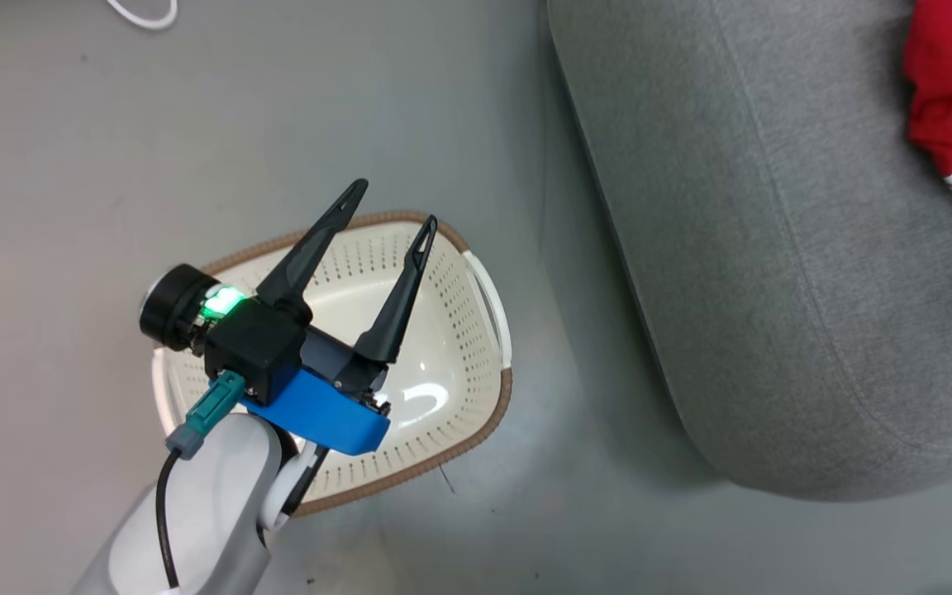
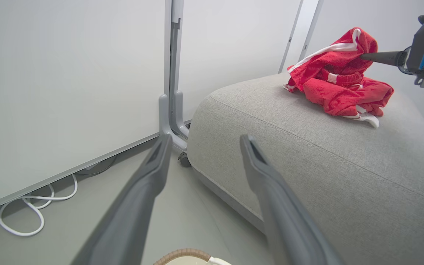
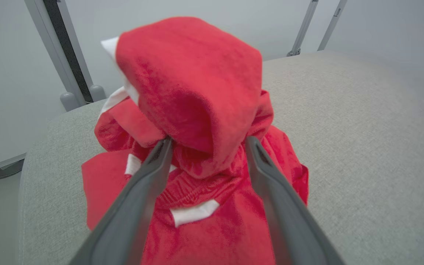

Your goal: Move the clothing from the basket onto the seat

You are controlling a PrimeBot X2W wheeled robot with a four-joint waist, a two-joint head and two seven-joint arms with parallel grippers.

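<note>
The clothing (image 2: pixel 339 81) is a heap of red fabric with white stripes lying on top of the seat (image 2: pixel 307 165), a light grey sofa. My right gripper (image 3: pixel 209 140) is open, and a raised fold of the clothing (image 3: pixel 197 73) stands between its fingertips. From the left wrist view, that right gripper (image 2: pixel 366 56) touches the peak of the heap. My left gripper (image 1: pixel 394 202) hangs open above the basket (image 1: pixel 484 430), which has nothing in it. In the head view the clothing (image 1: pixel 951 91) lies at the picture's far right edge.
The basket stands on the grey floor just left of the sofa. A white panel wall on a grey stand foot (image 2: pixel 169 110) rises behind the sofa's end. A white cable (image 2: pixel 31 206) loops along the floor beside it.
</note>
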